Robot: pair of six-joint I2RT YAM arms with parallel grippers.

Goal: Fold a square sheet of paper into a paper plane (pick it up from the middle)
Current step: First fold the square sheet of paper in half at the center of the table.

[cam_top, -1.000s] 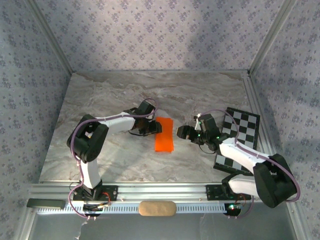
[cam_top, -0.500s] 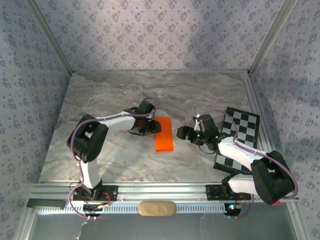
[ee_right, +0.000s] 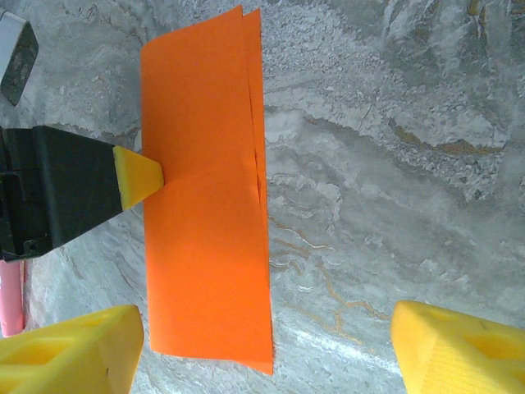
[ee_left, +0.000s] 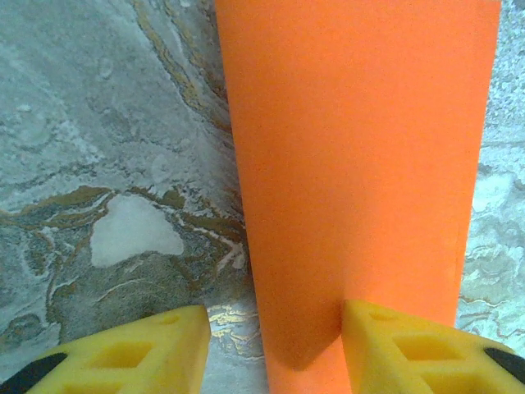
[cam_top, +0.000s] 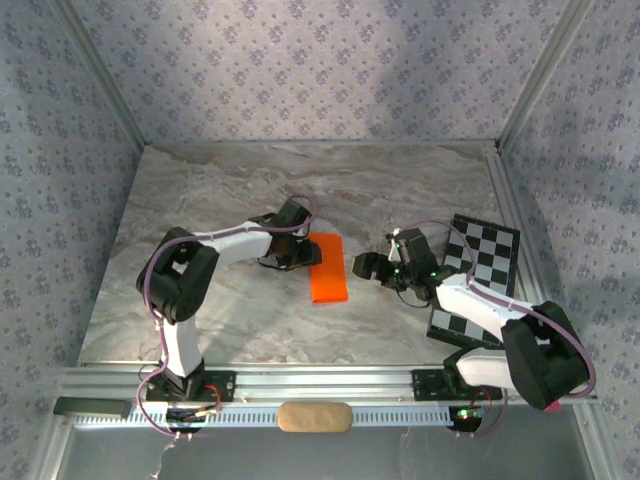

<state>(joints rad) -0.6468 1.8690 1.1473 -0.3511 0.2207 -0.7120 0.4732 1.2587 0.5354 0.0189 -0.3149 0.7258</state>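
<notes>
The square sheet of paper (cam_top: pixel 328 268) lies on the marble table, folded in half into a long bright orange rectangle, not a dart. Two layers show along its right edge in the right wrist view (ee_right: pixel 205 205). My left gripper (cam_top: pixel 303 257) is at the sheet's left edge, open. In its own view (ee_left: pixel 275 353) the right fingertip (ee_left: pixel 410 345) rests on the paper (ee_left: pixel 353 164) and the left one is on bare table. That fingertip (ee_right: pixel 136 176) also shows pressing the sheet's edge. My right gripper (cam_top: pixel 363 266) hovers open just right of the sheet, its jaws wide (ee_right: pixel 262 353).
A black-and-white checkerboard card (cam_top: pixel 492 250) lies at the right under my right arm. A small pink stick (ee_right: pixel 10 300) lies left of the sheet. A tan oval pad (cam_top: pixel 314 417) sits on the front rail. Walls stand at the back and both sides.
The right arm's elbow has shifted slightly. Both grippers and the sheet keep their places.
</notes>
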